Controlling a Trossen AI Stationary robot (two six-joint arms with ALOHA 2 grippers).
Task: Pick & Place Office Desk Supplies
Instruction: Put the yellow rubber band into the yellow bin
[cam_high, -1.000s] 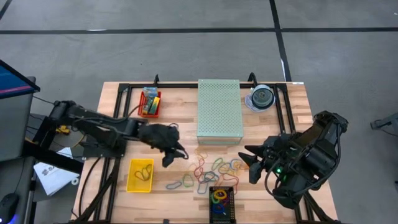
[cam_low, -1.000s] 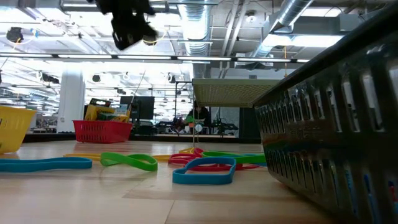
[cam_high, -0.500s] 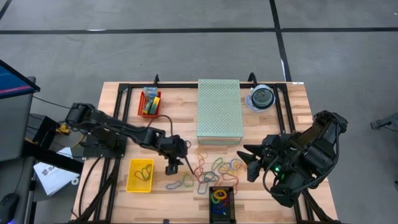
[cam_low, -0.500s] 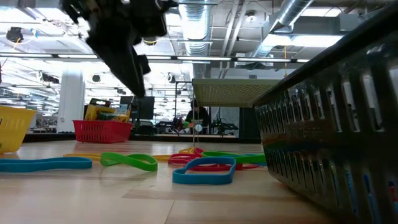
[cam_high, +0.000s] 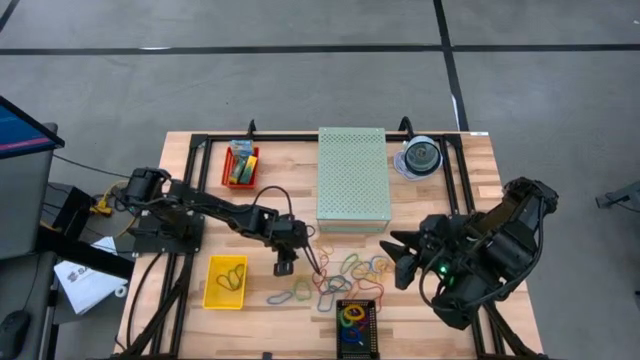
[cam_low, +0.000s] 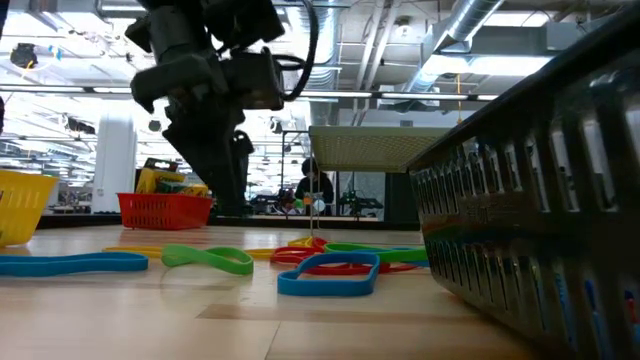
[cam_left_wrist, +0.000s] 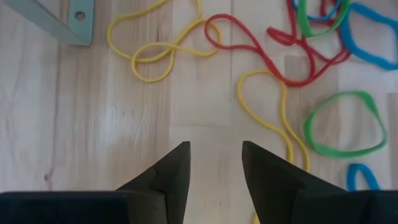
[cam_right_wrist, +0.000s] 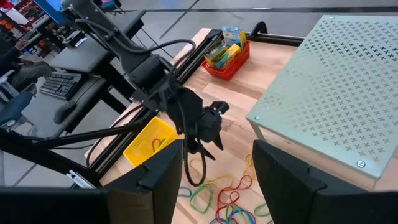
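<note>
the left end effector (cam_left_wrist: 214, 163) hangs just over the tabletop (cam_high: 180, 200), fingers parted and empty, beside a yellow rubber band (cam_left_wrist: 273, 118) in the loose pile before the pale green perforated box (cam_high: 352, 178). the band looks light, limp and snag-prone; pinch one strand. its loop runs lengthwise away from the fingers. the right end effector (cam_high: 400, 262) waits open, empty.

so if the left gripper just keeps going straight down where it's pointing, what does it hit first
Probably bare wood. The left gripper points down with open fingers at an empty patch of table, just beside a yellow rubber band. How high it hangs is unclear.
</note>
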